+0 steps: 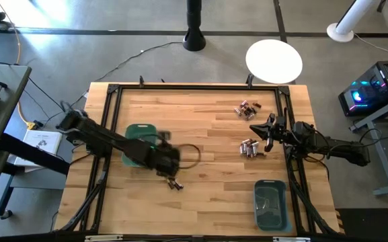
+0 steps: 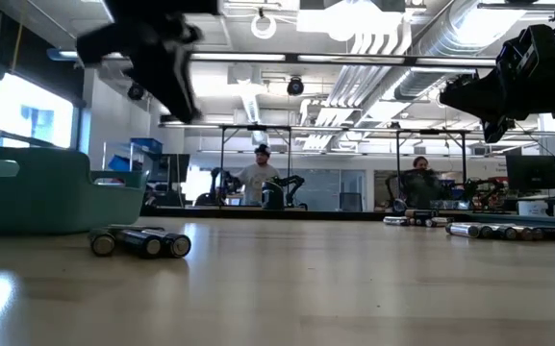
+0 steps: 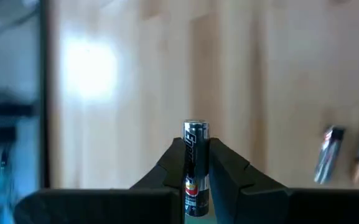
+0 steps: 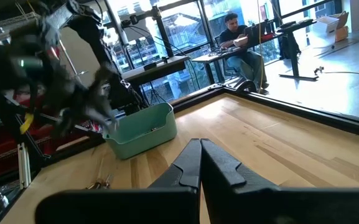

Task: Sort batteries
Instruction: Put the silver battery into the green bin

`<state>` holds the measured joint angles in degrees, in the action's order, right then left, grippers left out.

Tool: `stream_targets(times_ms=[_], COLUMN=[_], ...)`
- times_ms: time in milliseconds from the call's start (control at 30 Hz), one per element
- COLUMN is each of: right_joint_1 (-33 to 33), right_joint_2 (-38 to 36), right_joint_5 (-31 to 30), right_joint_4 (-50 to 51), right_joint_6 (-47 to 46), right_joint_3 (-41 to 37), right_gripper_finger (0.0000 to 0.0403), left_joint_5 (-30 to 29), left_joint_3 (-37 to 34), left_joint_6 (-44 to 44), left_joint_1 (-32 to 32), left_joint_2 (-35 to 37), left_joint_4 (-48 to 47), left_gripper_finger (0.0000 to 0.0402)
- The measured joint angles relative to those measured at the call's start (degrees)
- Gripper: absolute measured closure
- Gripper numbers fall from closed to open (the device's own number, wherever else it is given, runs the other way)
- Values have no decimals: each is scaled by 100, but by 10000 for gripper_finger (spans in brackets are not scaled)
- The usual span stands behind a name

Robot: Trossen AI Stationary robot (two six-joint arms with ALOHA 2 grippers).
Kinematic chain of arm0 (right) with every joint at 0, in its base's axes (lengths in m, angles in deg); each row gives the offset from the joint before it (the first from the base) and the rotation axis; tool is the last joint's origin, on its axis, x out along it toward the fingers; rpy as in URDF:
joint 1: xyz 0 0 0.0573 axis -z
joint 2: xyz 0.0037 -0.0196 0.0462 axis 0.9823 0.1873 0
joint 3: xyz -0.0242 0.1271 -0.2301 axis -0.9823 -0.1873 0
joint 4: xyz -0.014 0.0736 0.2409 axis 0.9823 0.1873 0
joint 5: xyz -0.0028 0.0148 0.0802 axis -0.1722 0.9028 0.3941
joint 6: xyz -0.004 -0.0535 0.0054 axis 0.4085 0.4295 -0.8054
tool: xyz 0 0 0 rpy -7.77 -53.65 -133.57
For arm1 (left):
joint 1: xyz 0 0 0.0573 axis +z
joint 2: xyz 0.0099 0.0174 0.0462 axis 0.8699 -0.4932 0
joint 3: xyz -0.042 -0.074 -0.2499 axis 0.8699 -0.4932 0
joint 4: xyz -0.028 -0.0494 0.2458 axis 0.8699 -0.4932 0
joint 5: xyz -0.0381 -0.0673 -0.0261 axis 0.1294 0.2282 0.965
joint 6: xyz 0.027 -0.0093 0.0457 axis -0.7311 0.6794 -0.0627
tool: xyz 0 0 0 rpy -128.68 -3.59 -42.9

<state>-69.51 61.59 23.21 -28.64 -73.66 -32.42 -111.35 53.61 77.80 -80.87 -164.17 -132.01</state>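
Note:
My left gripper [image 3: 196, 152] hangs above the table beside the left teal bin [image 1: 138, 142] and is shut on a dark battery with a red-orange mark [image 3: 195, 138]. Three dark batteries [image 1: 175, 183] lie on the wood just near of it; in the low view they lie on their sides [image 2: 142, 242]. My right gripper [image 1: 255, 129] hovers shut and empty [image 4: 199, 149] between two battery groups on the table's right side, one farther [image 1: 247, 109] and one nearer [image 1: 249, 148]. A second teal bin [image 1: 271, 204] sits at the near right. My left gripper pinches the dark battery between its two fingers [image 3: 226, 165]. The battery lies along the fingers, and its capped end [image 3: 196, 127] sticks out past the fingertips. It is lifted clear of the table. The fingers point down at the wood.
A black cable loops from my left arm's wrist above the table. A dark frame rail [image 1: 180, 87] runs round the table top. Bare wood lies in the middle [image 1: 214, 168]. People sit at desks in the room beyond [image 2: 261, 178].

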Motion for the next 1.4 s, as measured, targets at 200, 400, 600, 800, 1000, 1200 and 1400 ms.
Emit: stream_targets(times_ms=[200,400,600,800,1000,1200,1400], right_joint_1=[0,1,0,2,0,0,0], right_joint_2=[2,2,2,4,6,6,8], right_joint_5=[-2,-1,0,0,0,-2,-2], right_joint_4=[-2,-1,0,0,-2,-1,-2], right_joint_6=[2,0,2,0,2,2,2], right_joint_3=[2,1,2,2,0,2,2], right_gripper_finger=[403,403,403,403,403,403,403], left_joint_5=[36,592,1150,1600,1943,2127,2390], left_joint_3=[-725,-1990,-2896,-3289,-3453,-3541,-3519], left_joint_6=[2256,3542,3797,3472,3123,2875,2674], left_joint_1=[19,158,471,836,1131,1306,1427], left_joint_2=[1306,2276,2450,2294,2001,1598,1280], left_joint_4=[-1172,-761,170,854,1218,1485,1756], left_gripper_finger=[372,372,371,371,371,371,370])
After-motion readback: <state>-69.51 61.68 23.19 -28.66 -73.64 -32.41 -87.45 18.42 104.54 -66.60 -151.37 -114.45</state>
